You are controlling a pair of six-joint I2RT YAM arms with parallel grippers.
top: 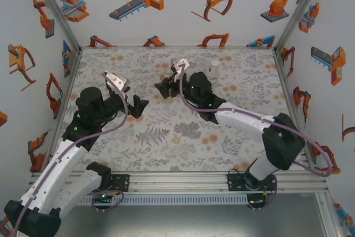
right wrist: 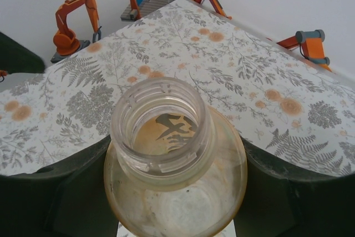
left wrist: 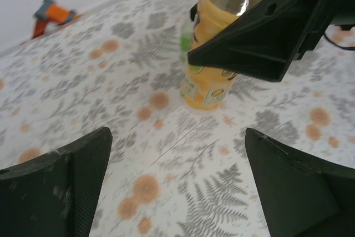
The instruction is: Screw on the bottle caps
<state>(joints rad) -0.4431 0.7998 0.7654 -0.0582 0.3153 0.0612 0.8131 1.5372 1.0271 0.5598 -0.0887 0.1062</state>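
Mid-table: right gripper (right wrist: 175, 203) clamped on amber bottle (right wrist: 166, 137), fingers pressed against both sides of body. Bottle upright in the air above floral table (left wrist: 83, 81), neck uncapped, threads bare, yellow label facing left arm. Opposite: left gripper (left wrist: 177, 187) with jaws wide apart, nothing between them, pointed at bottle, which is ahead of its fingertips, not touching.
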